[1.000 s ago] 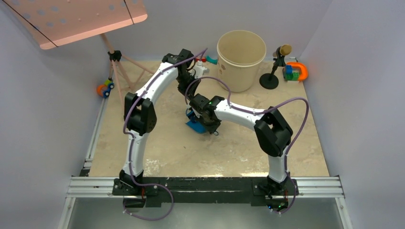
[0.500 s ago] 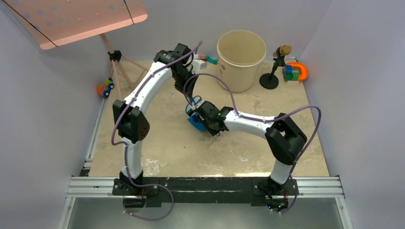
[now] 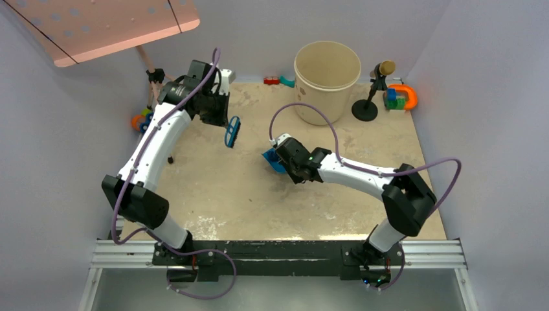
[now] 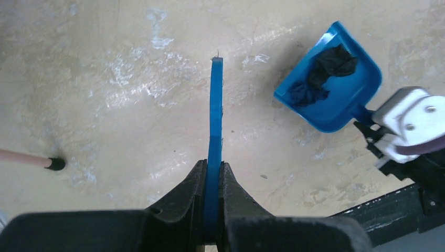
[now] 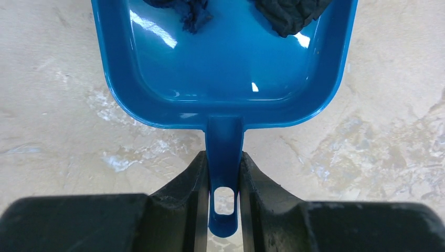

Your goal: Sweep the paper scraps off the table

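at the far left of the table (image 3: 226, 194) the left gripper (image 3: 222, 120) is clenched on a blue brush (image 3: 232, 131). in the left wrist view its fingers (image 4: 197, 181) pinch the brush (image 4: 215, 121) from both sides, and the brush is seen edge-on, a thin strip running straight out from the jaws. from above, its long axis slants from the gripper toward the near edge. the brush hangs over bare tabletop, apart from the dustpan. a pink tripod leg (image 4: 23, 157) with a black foot stands to the left of it.

near the middle of the table, to the right of the brush, is a blue dustpan (image 3: 270, 159). the right gripper (image 5: 224, 163) grasps its handle, one finger on each side, the handle's hole showing between them. the handle points back at the gripper and the open mouth points away from it, toward the far left from above. whether the pan touches the table i cannot tell.

the paper scraps (image 4: 330, 63) that show lie inside the dustpan: a black wad (image 5: 288, 13) and a dark blue wad (image 5: 189, 10), both near the mouth, side by side with a gap between.

further right, at the far edge, stand a beige bucket (image 3: 324, 97), a black stand (image 3: 370, 97) and bright toys (image 3: 401, 97).
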`<state>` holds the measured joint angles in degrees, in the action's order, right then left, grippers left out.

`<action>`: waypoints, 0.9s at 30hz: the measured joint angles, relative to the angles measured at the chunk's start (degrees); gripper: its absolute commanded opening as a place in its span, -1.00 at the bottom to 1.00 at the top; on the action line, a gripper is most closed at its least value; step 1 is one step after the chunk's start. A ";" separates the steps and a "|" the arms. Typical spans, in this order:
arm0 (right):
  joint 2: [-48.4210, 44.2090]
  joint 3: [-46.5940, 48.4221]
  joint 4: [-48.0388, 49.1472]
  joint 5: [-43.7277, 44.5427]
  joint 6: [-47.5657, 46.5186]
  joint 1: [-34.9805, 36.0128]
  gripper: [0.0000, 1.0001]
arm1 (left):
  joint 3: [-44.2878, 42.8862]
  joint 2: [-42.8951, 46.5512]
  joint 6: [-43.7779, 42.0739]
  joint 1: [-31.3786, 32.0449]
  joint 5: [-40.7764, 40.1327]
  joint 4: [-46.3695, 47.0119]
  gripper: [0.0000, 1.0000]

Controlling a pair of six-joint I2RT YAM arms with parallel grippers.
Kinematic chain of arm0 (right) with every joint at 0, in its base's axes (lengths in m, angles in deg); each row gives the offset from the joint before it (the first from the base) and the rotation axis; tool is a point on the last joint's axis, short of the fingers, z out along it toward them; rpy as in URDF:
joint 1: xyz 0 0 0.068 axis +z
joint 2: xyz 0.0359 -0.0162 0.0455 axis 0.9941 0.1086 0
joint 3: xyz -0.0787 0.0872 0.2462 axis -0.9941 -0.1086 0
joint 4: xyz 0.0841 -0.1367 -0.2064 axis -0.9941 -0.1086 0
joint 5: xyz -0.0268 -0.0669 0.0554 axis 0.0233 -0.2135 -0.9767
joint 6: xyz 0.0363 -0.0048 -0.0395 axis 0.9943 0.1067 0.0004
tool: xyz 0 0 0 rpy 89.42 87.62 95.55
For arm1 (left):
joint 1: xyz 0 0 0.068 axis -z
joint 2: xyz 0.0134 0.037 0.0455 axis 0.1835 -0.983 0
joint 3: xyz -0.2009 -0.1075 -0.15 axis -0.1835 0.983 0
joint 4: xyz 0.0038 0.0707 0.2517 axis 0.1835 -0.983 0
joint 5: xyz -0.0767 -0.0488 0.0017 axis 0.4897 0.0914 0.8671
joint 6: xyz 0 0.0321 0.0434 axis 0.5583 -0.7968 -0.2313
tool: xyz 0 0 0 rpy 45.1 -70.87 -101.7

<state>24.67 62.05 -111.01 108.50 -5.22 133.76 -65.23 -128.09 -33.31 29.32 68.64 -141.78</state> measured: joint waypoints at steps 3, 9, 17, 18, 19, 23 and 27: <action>-2.99 0.87 -1.44 -0.02 0.26 -0.02 -1.00 | 4.61 3.76 1.55 0.07 -2.40 0.98 -1.00; -4.26 6.91 -5.27 0.00 0.17 -0.02 -1.00 | 17.68 11.74 3.98 0.15 -5.86 4.24 -1.00; -3.69 21.33 -12.28 1.16 -1.09 -0.39 -1.00 | 29.73 21.31 5.25 0.15 -8.09 9.33 -1.00; -3.43 22.99 -12.87 1.20 -1.29 -0.66 -1.00 | 30.69 22.01 5.29 0.15 -8.07 9.97 -1.00; -2.75 25.81 -13.97 1.25 -1.55 -1.14 -1.00 | 32.04 22.97 5.40 0.15 -8.04 10.73 -1.00; 0.24 34.29 -16.65 0.76 -2.27 -3.85 -1.00 | 34.99 25.18 5.42 0.15 -7.85 12.48 -1.00; 3.85 43.06 -19.41 -1.73 -2.64 -8.33 -1.00 | 36.94 26.95 5.40 0.15 -7.54 14.19 -1.00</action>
<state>28.52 105.11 -130.42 106.77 -7.86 125.44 -28.29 -101.14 -27.91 29.47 61.10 -127.60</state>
